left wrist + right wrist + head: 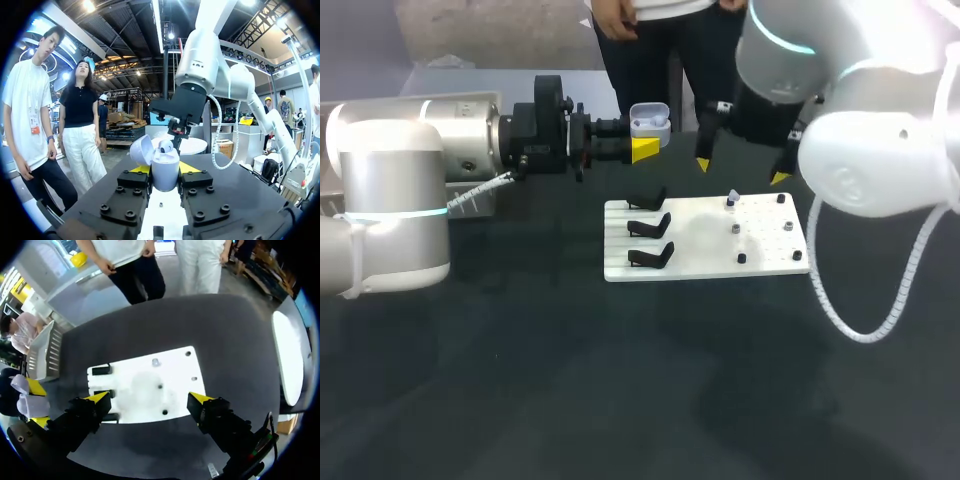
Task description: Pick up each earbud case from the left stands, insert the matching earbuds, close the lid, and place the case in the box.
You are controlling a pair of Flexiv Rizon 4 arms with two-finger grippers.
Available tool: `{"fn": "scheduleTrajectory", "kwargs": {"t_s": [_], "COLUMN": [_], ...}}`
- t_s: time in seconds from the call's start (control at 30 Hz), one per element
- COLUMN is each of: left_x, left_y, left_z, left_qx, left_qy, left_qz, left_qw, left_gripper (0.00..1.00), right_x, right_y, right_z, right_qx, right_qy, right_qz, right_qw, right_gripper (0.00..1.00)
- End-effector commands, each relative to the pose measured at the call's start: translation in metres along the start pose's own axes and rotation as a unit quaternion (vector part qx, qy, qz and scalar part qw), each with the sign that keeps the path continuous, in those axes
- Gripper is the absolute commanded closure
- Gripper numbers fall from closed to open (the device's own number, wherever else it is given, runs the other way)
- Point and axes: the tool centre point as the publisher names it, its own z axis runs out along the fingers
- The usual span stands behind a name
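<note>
Above the far middle of the table (pixel 520 380), the left gripper (pixel 642 138) lies level, coming in from the left. It is clenched on the white case (pixel 650 122) from two sides and holds it clear of the surface. In the left wrist view the case (pixel 165 175) stands upright between the yellow tips with its lid (pixel 141 150) swung open to one side. A rounded piece (pixel 165 146) sits in its mouth, perhaps an earbud, though it is too small to be sure. Near the case, on its right, the right gripper (pixel 741 171) hangs with its fingers pointing down and spread wide, grasping nothing, over the far edge of the white board (pixel 700 265). The right wrist view shows the same gripper (pixel 150 398) released above the board (pixel 145 385). Three black stands (pixel 650 227) sit in a column on the board's left part. Dark pegs (pixel 787 225) dot its right part, and a pale piece (pixel 732 198) stands among them near the far edge. A grey box (pixel 44 351) lies at the table's left side, apart from the board.
</note>
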Motion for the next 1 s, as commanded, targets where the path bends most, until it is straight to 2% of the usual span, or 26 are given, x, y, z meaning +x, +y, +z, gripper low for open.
{"fn": "scheduleTrajectory", "kwargs": {"t_s": [0.03, 0.27, 0.6, 0.63, 0.77, 0.9, 0.93, 1.0], "left_x": [0.000, 0.000, 0.000, 0.000, 0.000, 0.000, 0.000, 0.000], "left_y": [0.001, 0.001, 0.001, 0.001, 0.001, 0.001, 0.001, 0.001], "left_z": [0.000, 0.000, 0.000, 0.000, 0.000, 0.000, 0.000, 0.000], "left_qx": [0.000, 0.000, 0.000, 0.000, 0.000, 0.000, 0.000, 0.000], "left_qy": [0.000, 0.000, 0.000, 0.000, 0.000, 0.000, 0.000, 0.000], "left_qz": [0.000, 0.000, 0.000, 0.000, 0.000, 0.000, 0.000, 0.000], "left_qw": [1.000, 1.000, 1.000, 1.000, 1.000, 1.000, 1.000, 1.000], "left_gripper": [1.00, 1.00, 1.00, 1.00, 1.00, 1.00, 1.00, 1.00], "right_x": [-0.005, -0.007, -0.013, -0.014, -0.016, -0.020, -0.021, -0.022], "right_y": [-0.003, -0.004, -0.010, -0.011, -0.011, -0.012, -0.012, -0.012], "right_z": [0.027, 0.057, 0.085, 0.089, 0.096, 0.100, 0.100, 0.101], "right_qx": [-0.008, -0.012, -0.020, -0.021, -0.019, -0.016, -0.016, -0.016], "right_qy": [0.005, 0.038, 0.047, 0.049, 0.048, 0.052, 0.051, 0.052], "right_qz": [0.011, 0.027, 0.045, 0.047, 0.049, 0.050, 0.051, 0.051], "right_qw": [1.000, 0.999, 0.998, 0.997, 0.997, 0.997, 0.997, 0.997], "right_gripper": [0.00, 0.00, 0.00, 0.05, 0.15, 0.19, 0.25, 0.28]}}
